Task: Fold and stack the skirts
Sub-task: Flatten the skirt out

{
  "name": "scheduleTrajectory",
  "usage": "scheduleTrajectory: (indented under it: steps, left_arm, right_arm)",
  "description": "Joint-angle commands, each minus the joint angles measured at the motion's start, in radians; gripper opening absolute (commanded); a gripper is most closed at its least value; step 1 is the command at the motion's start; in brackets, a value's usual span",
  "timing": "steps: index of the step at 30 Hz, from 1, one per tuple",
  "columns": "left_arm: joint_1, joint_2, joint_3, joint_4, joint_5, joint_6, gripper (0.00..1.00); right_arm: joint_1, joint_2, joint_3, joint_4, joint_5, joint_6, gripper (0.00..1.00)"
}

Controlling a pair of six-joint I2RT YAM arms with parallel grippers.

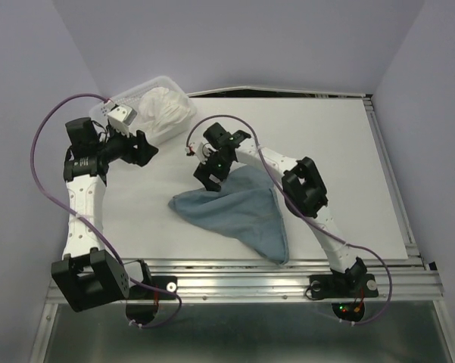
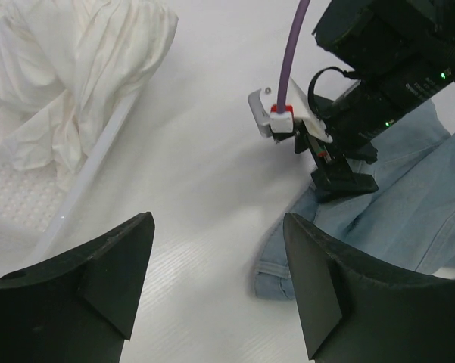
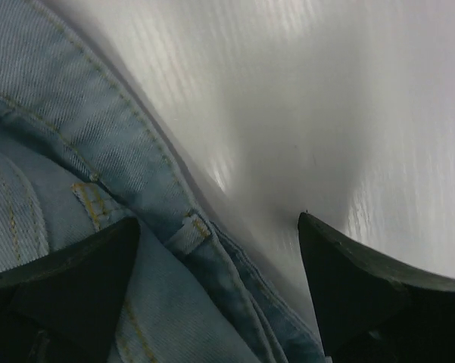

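Note:
The blue-grey skirt (image 1: 242, 215) lies flat and roughly triangular on the white table (image 1: 325, 151), waistband towards the far left. My right gripper (image 1: 212, 178) is open, low over the waistband's far end; in the right wrist view (image 3: 219, 280) one finger is above the denim waistband (image 3: 121, 166) and the other above bare table. The white ruffled skirt (image 1: 166, 110) sits crumpled in the mesh basket (image 1: 110, 106). My left gripper (image 1: 146, 147) is open and empty beside the basket; its wrist view (image 2: 216, 257) shows the white skirt (image 2: 68, 76), the blue skirt (image 2: 409, 219) and the right gripper (image 2: 341, 178).
The white plastic basket (image 2: 83, 189) stands at the table's far left corner. A metal rail (image 1: 288, 272) runs along the near edge by the arm bases. Purple cables (image 1: 53, 128) loop off both arms. Walls close in on both sides.

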Motion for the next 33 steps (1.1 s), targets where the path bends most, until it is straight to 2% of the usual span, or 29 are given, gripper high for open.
scheduleTrajectory:
  steps: [1,6,8,9,11,12,16,19,20,25,28,33]
  left_arm:
    - [0.003,0.012,0.054,0.055,0.039,-0.028,0.8]
    - [0.006,0.028,0.054,0.066,0.045,-0.037,0.8]
    - [0.006,0.033,0.048,0.088,0.047,-0.048,0.8]
    - [0.006,0.033,0.042,0.097,0.045,-0.06,0.8]
    - [0.006,0.035,0.037,0.12,0.039,-0.069,0.8]
    - [0.006,0.039,0.035,0.121,0.039,-0.074,0.8]
    - [0.006,0.05,0.04,0.123,0.036,-0.069,0.8]
    - [0.006,0.059,0.043,0.12,0.035,-0.061,0.8]
    - [0.006,0.062,0.045,0.117,0.035,-0.057,0.8]
    - [-0.032,0.097,0.043,-0.03,0.056,0.098,0.78]
    - [-0.075,0.114,0.019,-0.072,0.027,0.179,0.76]
    - [-0.161,0.14,-0.001,0.038,-0.014,0.106,0.74]
  right_arm:
    - [0.052,-0.081,-0.125,-0.086,-0.067,-0.095,0.93]
    - [0.052,-0.177,-0.232,-0.078,-0.107,-0.121,0.96]
    - [0.052,-0.208,-0.255,-0.069,-0.106,-0.118,0.79]
    - [0.052,-0.216,-0.284,-0.045,-0.103,-0.121,0.63]
    - [0.061,-0.217,-0.301,-0.032,-0.092,-0.127,0.39]
    - [0.061,-0.214,-0.3,-0.032,-0.087,-0.121,0.03]
    - [0.061,-0.242,-0.262,-0.001,-0.032,-0.093,0.01]
    - [-0.026,-0.279,-0.211,0.066,-0.003,-0.033,0.01]
    - [-0.054,-0.277,-0.132,0.066,-0.007,-0.02,0.01]
    - [-0.201,-0.266,0.109,0.022,-0.073,0.037,0.01]
    - [-0.224,-0.308,0.116,0.049,-0.072,0.046,0.01]
    - [-0.29,-0.365,0.174,0.198,-0.003,0.106,0.01]
